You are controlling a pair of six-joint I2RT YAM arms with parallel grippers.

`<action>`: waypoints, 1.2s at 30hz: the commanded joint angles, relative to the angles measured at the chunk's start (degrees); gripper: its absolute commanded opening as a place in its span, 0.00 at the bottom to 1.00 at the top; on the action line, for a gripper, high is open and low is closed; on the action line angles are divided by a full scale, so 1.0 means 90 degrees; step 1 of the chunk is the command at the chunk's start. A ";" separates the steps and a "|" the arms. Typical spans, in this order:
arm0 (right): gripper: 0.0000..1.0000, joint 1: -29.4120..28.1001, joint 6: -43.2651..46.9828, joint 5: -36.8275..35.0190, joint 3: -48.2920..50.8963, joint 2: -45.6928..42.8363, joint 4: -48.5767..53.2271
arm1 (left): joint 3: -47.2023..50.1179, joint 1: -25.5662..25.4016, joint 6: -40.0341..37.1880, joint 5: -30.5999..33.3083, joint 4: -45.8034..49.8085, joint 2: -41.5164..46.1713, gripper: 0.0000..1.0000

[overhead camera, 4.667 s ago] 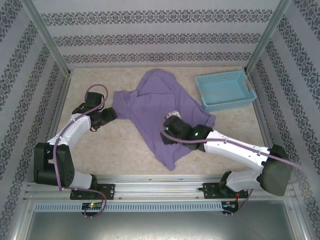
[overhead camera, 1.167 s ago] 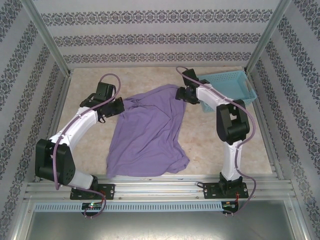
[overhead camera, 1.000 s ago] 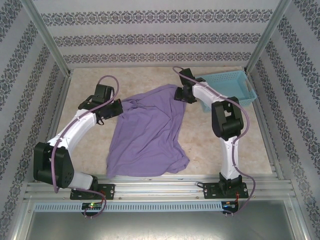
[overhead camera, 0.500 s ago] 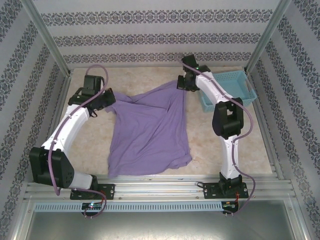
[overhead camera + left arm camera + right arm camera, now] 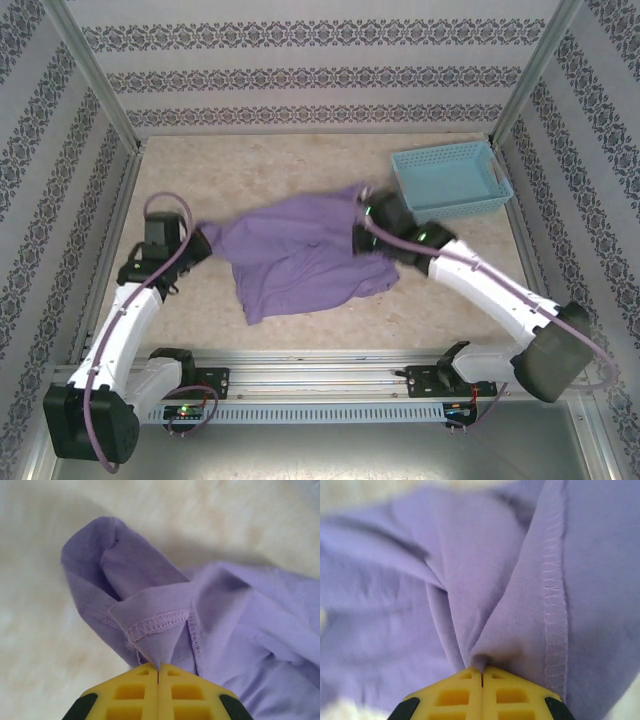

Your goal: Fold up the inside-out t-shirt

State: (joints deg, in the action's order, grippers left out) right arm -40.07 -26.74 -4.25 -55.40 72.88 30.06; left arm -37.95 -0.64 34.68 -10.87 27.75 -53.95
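We see the shirt (image 5: 295,255) bunched across the middle of the table (image 5: 250,165), spanning from one claw to the other. Our left claw (image 5: 190,243) sits at the shirt's 9 o'clock end, its yellow fingers (image 5: 130,692) pressed together on a stitched hem fold. Our right claw (image 5: 366,226), at 3 o'clock, is likewise clamped on cloth beside a seam. The basket (image 5: 440,155) lies near, at the shirt's 2 o'clock.

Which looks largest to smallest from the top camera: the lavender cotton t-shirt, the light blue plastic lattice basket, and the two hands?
1. Lavender cotton t-shirt
2. Light blue plastic lattice basket
3. Left hand and right hand: alike, unranked
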 commanded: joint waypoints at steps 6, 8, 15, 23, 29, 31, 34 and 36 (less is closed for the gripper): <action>0.33 -0.0786 -0.1532 -0.0379 0.2074 -0.0229 -0.0203 | 0.1051 0.0042 0.0435 0.0090 0.0295 0.0347 0.00; 0.50 -0.0472 -0.1232 -0.0522 0.1756 -0.0682 0.0127 | 0.0954 0.0042 0.0510 0.0187 0.0269 0.0316 0.00; 0.59 0.1386 -0.0705 -0.0101 0.0945 -0.1191 0.0380 | 0.0726 0.0042 0.0573 0.0565 0.0339 0.0443 0.00; 0.61 0.1667 -0.0603 0.0072 0.0887 -0.0029 0.0188 | 0.0909 0.0042 0.0565 0.0522 0.0406 0.0512 0.00; 0.55 0.1749 -0.0401 0.0094 0.0847 0.0843 0.0029 | 0.0833 0.0041 0.0546 0.0535 0.0410 0.0484 0.00; 0.49 0.1807 -0.0290 0.0140 0.0757 0.1030 0.0052 | 0.0737 0.0042 0.0504 0.0602 0.0468 0.0506 0.00; 0.17 0.1874 -0.0128 -0.0043 0.0536 0.1023 0.0291 | 0.0534 0.0044 0.0428 0.0714 0.0585 0.0555 0.00; 0.03 0.1865 0.0028 -0.0420 0.0310 0.0722 0.0580 | 0.0342 0.0052 0.0393 0.0813 0.0690 0.0604 0.00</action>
State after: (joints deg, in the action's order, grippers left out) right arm -23.73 -28.82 -4.10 -48.64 82.41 32.25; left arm -31.46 -0.64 39.09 -6.20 31.90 -49.78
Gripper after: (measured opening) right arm 0.076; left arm 0.049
